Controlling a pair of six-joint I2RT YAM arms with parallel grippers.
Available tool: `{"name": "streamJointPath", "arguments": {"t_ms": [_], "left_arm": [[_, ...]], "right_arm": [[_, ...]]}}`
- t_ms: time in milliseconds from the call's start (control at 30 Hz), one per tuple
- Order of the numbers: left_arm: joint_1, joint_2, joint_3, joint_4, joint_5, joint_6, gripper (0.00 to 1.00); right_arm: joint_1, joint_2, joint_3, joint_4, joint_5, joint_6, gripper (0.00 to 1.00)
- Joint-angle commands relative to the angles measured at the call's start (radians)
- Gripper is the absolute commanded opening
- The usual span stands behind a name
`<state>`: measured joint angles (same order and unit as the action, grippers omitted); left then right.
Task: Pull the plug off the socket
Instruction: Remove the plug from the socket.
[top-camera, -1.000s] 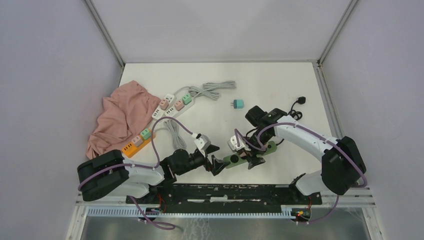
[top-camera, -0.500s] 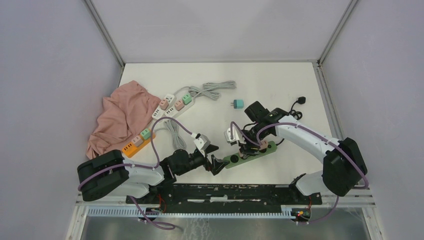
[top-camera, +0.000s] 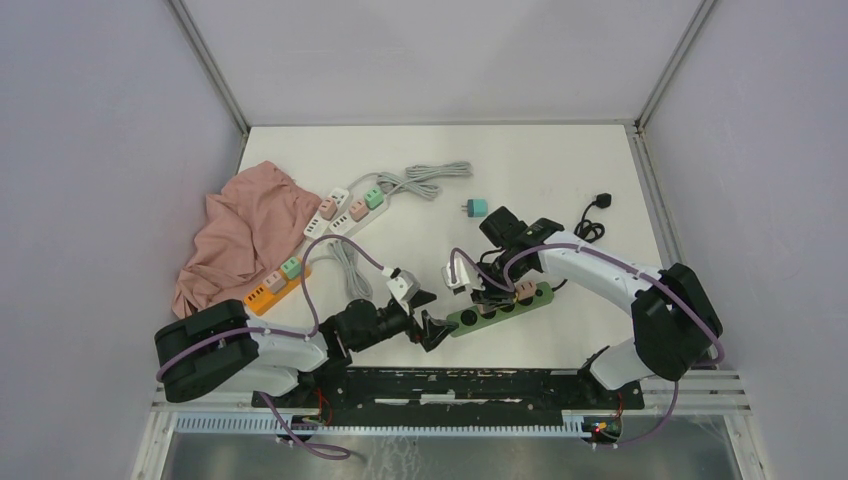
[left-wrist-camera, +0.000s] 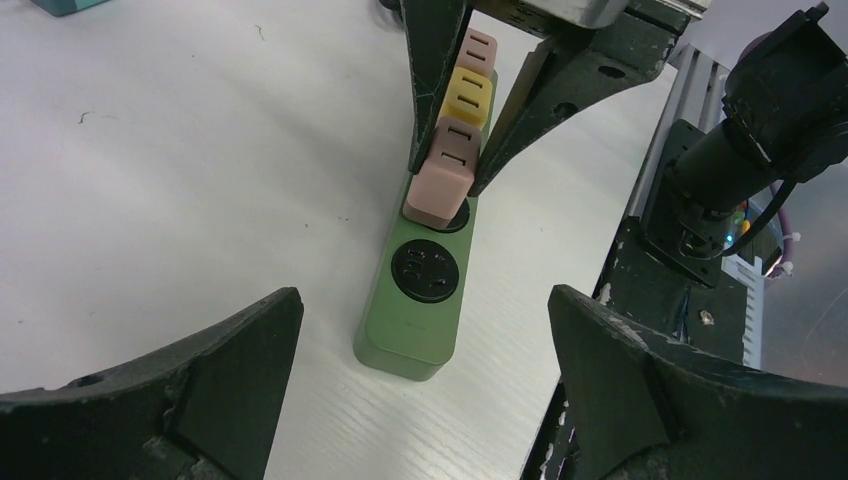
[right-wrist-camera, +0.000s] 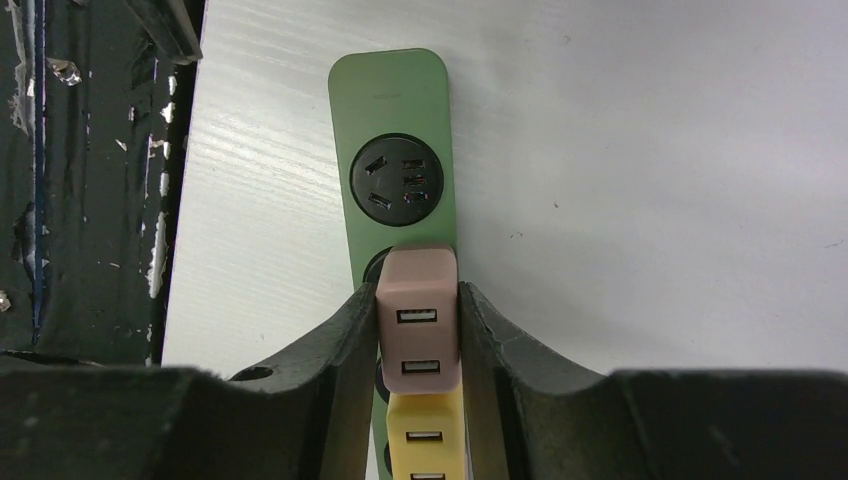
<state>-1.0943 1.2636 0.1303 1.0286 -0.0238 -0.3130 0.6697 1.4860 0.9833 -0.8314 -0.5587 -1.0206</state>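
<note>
We are gripping the pink plug (right-wrist-camera: 418, 330) on the green socket strip (right-wrist-camera: 395, 110) with right fingers (right-wrist-camera: 345, 335), left fingers (top-camera: 432, 330) spreading open at its nine o'clock.

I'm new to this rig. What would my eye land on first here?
The right gripper clamps a pink plug on the green power strip, at the near middle of the table. The left gripper gapes open just off the strip's free end. A pink cloth lies far left.

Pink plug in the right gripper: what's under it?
The second socket of the green power strip; only its dark rim shows beside the pink plug, which the right gripper clamps. The prongs are covered, so whether they are out cannot be told.
</note>
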Motion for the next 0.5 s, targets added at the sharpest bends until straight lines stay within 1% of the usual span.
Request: {"name": "streamJointPath", "arguments": {"t_ms": [0, 67, 167, 233, 333, 367, 467], "left_arm": [[0.003, 0.017, -0.008, 0.087, -0.001, 0.005, 1.00], [0.003, 0.030, -0.010, 0.105, 0.003, 0.003, 1.00], [0.004, 0.051, -0.012, 0.131, 0.008, 0.003, 1.00], [0.003, 0.071, -0.012, 0.142, 0.014, 0.009, 1.00], [0.004, 0.117, -0.018, 0.185, 0.023, 0.025, 0.98], [0.003, 0.138, -0.024, 0.215, 0.023, 0.031, 0.98], [0.002, 0.206, -0.046, 0.324, 0.021, 0.051, 0.96]], "right_arm": [[0.014, 0.009, 0.001, -0.001, 0.022, -0.028, 0.37], [0.018, 0.008, 0.000, -0.009, 0.020, -0.041, 0.35], [0.019, 0.009, 0.002, -0.022, 0.012, -0.058, 0.27], [0.021, 0.010, 0.007, -0.032, 0.002, -0.064, 0.18], [0.021, 0.004, 0.022, -0.050, -0.032, -0.063, 0.02], [0.021, -0.002, 0.023, -0.050, -0.042, -0.061, 0.00], [0.021, -0.019, 0.021, -0.045, -0.080, -0.056, 0.00]]}}
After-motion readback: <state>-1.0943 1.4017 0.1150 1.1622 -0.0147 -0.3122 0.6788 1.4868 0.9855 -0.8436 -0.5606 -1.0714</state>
